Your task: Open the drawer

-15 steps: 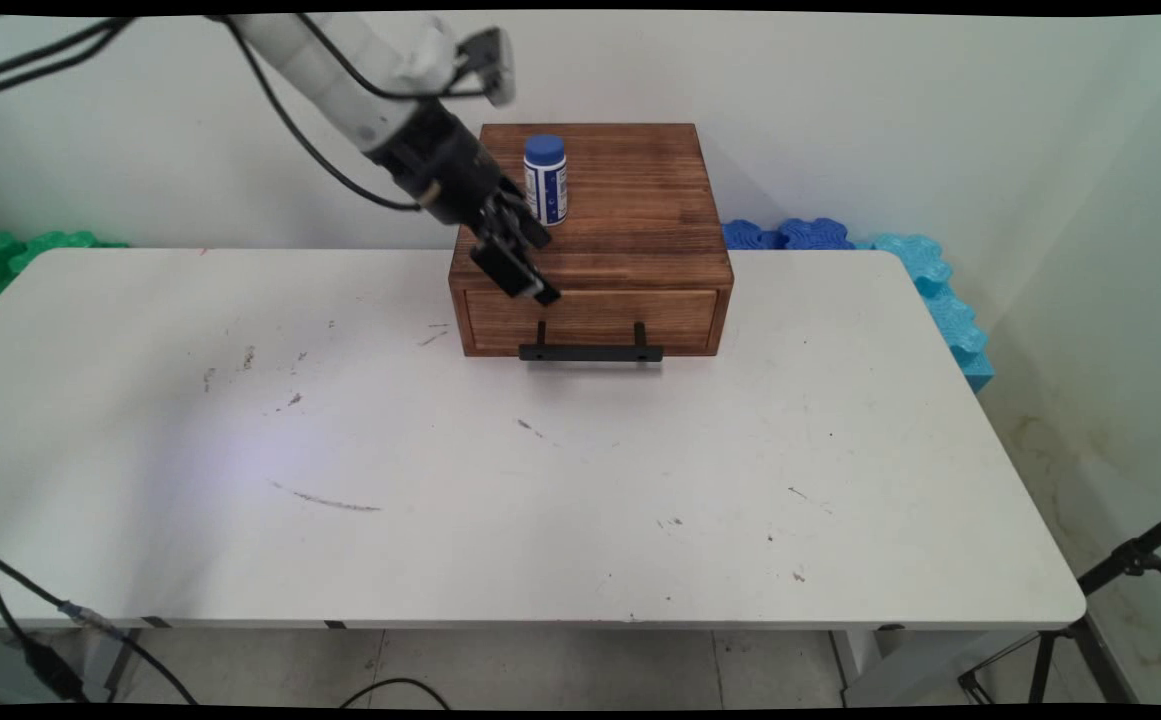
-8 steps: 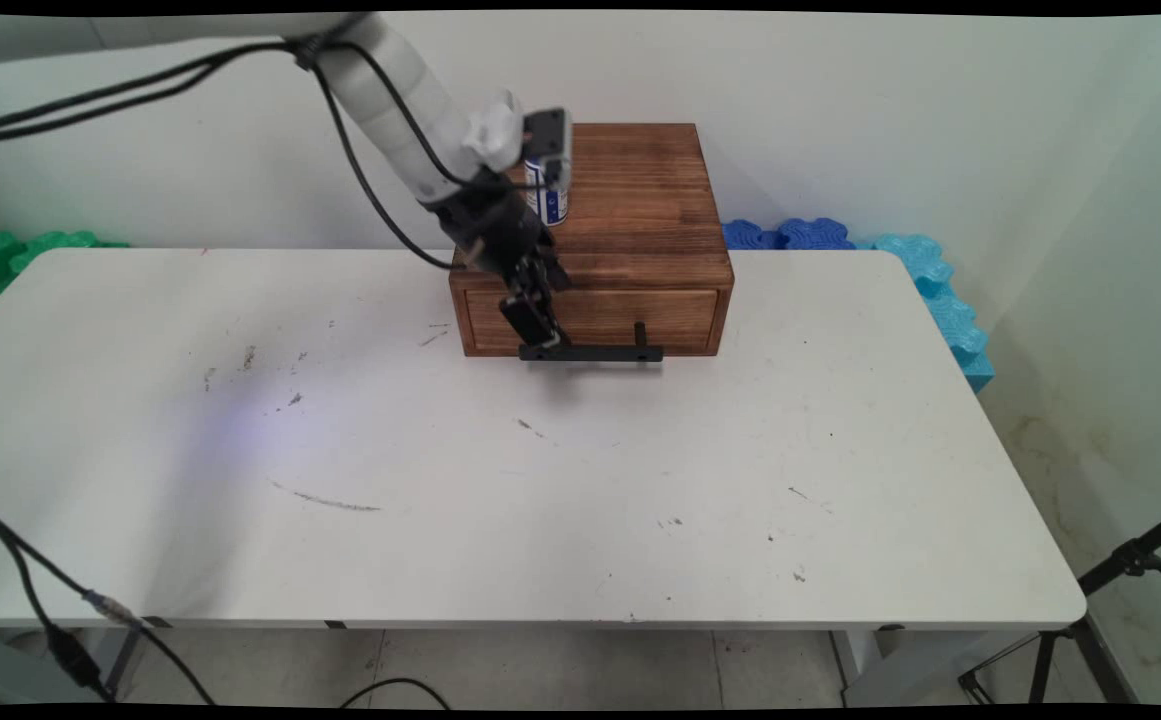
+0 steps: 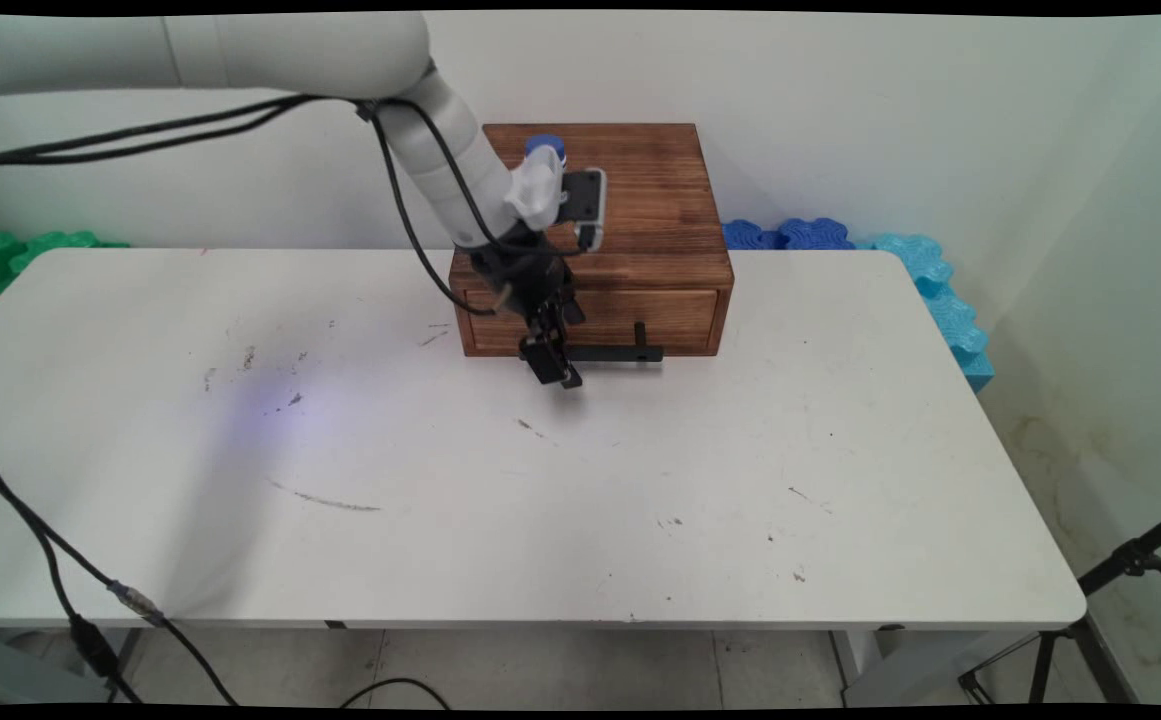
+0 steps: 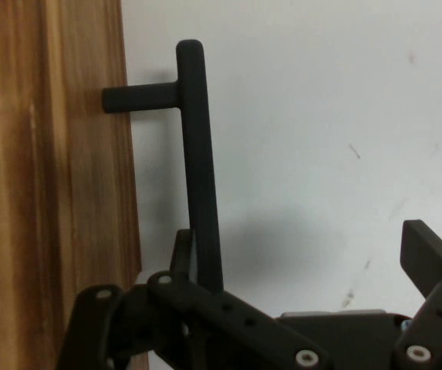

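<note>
- White wall [image 3: 890,110] stands behind a white table [image 3: 560,500], whose top is scuffed with small dark marks.
- Toward the far edge of the table, about 12 o'clock from its centre, sits a brown wooden box [image 3: 640,215] with one drawer [image 3: 680,318] in its near face; the drawer front sits flush with the box.
- A black bar handle [image 3: 615,352] runs across the drawer front, held off the wood on short posts; in the hand view [image 4: 197,169] it stands as a tall black bar just beside the wood grain.
- The black gripper [image 3: 552,368] points down at the handle's left end, at about 9 o'clock along the bar.
- Its jaws are spread wide: in the hand view one finger [image 4: 182,254] lies against the bar on the wood side, and the other [image 4: 425,258] stands well apart at 3 o'clock over bare table. They grip nothing.
- On the box top, at about 11 o'clock from its centre, a small bottle with a blue cap [image 3: 546,149] shows only in part behind the white arm [image 3: 450,170].
- Black cables [image 3: 190,125] hang from the arm and trail off to the left.
- Behind the table, blue foam pieces [image 3: 900,255] lie at 2 o'clock and green foam pieces [image 3: 10,250] at 10 o'clock.
- A black tripod leg [image 3: 1130,560] shows at 4 o'clock.
</note>
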You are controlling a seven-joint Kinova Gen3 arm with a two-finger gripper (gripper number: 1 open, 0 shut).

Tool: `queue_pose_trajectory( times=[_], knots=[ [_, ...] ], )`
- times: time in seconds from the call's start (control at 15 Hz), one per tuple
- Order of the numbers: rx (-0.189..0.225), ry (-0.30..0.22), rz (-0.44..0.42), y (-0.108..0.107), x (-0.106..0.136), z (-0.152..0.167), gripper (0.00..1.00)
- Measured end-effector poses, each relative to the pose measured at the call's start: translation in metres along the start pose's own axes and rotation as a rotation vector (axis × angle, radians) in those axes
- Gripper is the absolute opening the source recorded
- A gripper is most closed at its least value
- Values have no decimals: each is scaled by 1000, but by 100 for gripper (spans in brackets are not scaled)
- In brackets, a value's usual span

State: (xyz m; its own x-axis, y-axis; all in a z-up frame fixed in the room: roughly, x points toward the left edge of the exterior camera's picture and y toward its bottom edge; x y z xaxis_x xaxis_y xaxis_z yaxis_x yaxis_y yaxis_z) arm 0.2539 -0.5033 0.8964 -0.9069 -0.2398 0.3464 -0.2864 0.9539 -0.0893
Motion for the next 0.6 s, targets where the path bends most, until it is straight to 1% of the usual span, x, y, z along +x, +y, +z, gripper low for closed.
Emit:
queue_pose_trajectory(
  times=[0.6],
  knots=[
    [24, -57, 27, 0, 7, 45, 100]
  ],
)
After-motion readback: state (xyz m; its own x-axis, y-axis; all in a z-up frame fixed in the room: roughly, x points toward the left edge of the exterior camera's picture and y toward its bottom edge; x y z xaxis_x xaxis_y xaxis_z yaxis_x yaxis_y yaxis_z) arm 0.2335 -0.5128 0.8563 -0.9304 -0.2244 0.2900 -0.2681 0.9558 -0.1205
